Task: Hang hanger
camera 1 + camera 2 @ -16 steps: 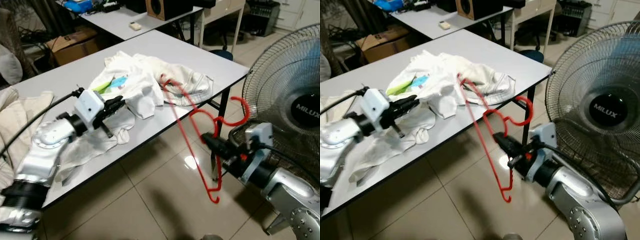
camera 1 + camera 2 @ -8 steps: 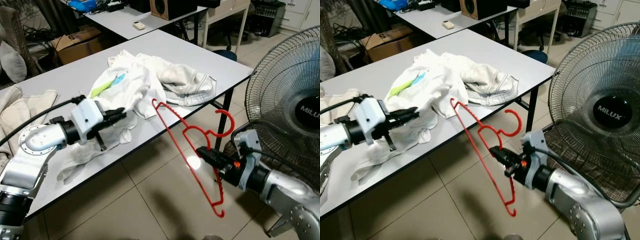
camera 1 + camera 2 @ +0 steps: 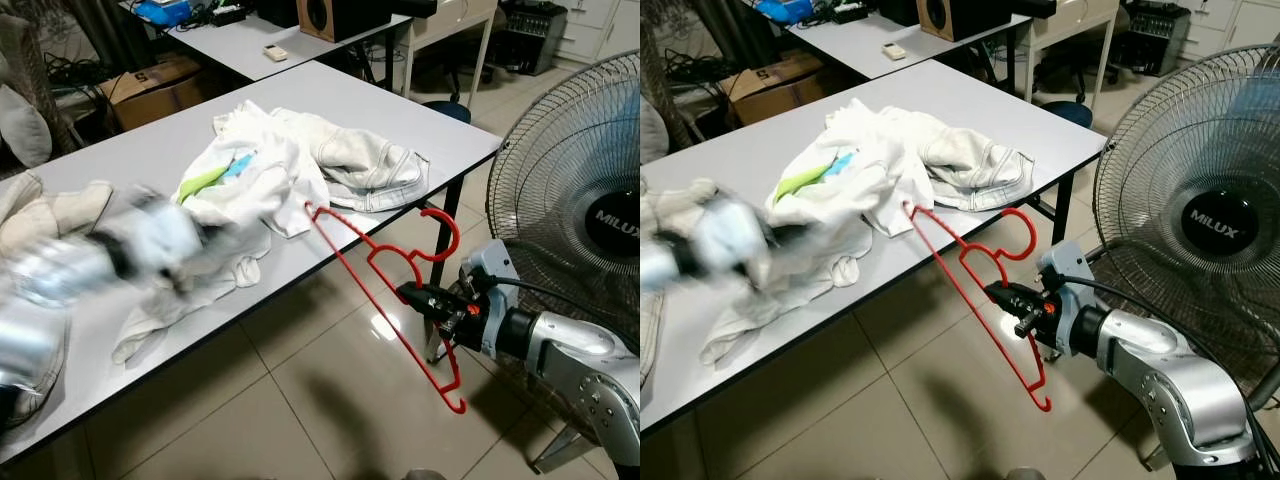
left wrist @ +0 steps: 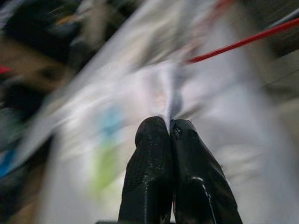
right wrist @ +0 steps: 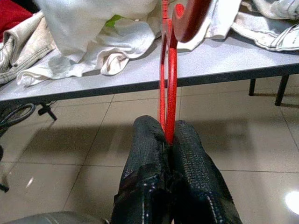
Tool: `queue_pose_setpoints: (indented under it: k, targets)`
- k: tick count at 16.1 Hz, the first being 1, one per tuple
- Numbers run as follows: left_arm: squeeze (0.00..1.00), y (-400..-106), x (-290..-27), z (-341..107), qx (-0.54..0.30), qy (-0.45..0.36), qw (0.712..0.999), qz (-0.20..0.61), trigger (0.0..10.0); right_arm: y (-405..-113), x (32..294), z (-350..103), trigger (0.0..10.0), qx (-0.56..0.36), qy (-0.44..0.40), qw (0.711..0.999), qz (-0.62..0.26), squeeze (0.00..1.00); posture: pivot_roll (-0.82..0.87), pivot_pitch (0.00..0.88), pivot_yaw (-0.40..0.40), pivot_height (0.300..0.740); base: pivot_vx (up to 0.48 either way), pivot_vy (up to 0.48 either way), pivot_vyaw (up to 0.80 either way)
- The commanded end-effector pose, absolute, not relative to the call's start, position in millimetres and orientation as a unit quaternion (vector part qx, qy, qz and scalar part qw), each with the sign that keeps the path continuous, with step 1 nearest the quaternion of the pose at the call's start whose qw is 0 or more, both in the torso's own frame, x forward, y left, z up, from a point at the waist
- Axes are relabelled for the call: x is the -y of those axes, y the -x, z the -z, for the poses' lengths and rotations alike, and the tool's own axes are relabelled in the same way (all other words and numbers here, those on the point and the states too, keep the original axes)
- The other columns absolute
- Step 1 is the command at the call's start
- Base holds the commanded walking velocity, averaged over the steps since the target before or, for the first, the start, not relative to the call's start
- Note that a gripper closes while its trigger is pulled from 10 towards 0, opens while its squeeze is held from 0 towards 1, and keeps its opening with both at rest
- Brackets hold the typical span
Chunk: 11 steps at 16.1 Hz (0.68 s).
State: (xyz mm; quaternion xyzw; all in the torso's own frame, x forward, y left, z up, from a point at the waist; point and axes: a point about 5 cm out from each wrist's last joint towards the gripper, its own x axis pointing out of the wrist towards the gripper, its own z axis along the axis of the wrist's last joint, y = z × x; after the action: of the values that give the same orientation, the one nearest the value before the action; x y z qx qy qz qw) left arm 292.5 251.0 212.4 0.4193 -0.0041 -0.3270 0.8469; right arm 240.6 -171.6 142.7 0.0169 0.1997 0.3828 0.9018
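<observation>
A red wire hanger [image 3: 372, 262] hangs in the air off the table's front edge, with its hook [image 3: 443, 236] uppermost. My right gripper [image 3: 410, 293] is shut on its wire, and the red wire [image 5: 171, 79] runs out from between the closed fingers. My left gripper [image 3: 213, 240] is a motion blur over the table, beside a white garment [image 3: 262, 172]. Its black fingers [image 4: 149, 154] are pressed together, and a thin white fold of cloth rises from between their tips.
The grey table [image 3: 380, 100] also carries a cream denim garment [image 3: 375, 168] and pale clothes [image 3: 40, 215] at its left end. A large standing fan [image 3: 590, 200] is close on the right. A second table [image 3: 250, 40] and a cardboard box [image 3: 150, 85] stand behind. Tiled floor lies below.
My left arm has swung quickly and is now blurred. My right gripper has turned the hanger, so its hook sits nearer the table edge.
</observation>
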Motion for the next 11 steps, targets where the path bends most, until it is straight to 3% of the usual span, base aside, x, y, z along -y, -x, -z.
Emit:
queue_pose_setpoints:
  k: [1,4,7,9,10,11]
  targets:
    - [0.00,-296,-281,-247,0.038,-0.461,0.853,0.240,0.0,-239,165,-148,10.0,-0.183,-0.011,0.896,-0.404,0.00,-0.21,0.000,0.126,0.740,0.000,0.000,0.00]
    - [0.00,-297,-293,-262,0.053,-0.477,0.854,0.202,0.0,-236,157,-146,10.0,-0.180,-0.015,0.891,-0.418,0.00,-0.19,0.000,0.123,0.740,0.000,0.000,0.00]
    - [0.00,-282,-257,-185,-0.016,-0.419,0.843,0.337,0.0,-229,147,-139,10.0,-0.182,-0.023,0.887,-0.423,0.00,-0.20,0.000,0.135,0.740,0.000,0.000,0.00]
    - [0.00,-267,-245,-151,-0.079,-0.394,0.831,0.384,0.0,-226,147,-138,10.0,-0.184,-0.027,0.887,-0.423,0.00,-0.20,0.000,0.140,0.740,0.000,0.000,0.00]
    - [0.00,-256,-250,-125,-0.149,-0.399,0.816,0.392,0.0,-222,147,-136,10.0,-0.187,-0.027,0.887,-0.421,0.00,-0.21,0.000,0.143,0.740,0.000,0.000,0.00]
    - [0.00,-256,-252,-123,-0.156,-0.403,0.815,0.385,0.0,-222,147,-136,10.0,-0.188,-0.026,0.887,-0.420,0.00,-0.21,0.000,0.143,0.740,0.000,0.000,0.00]
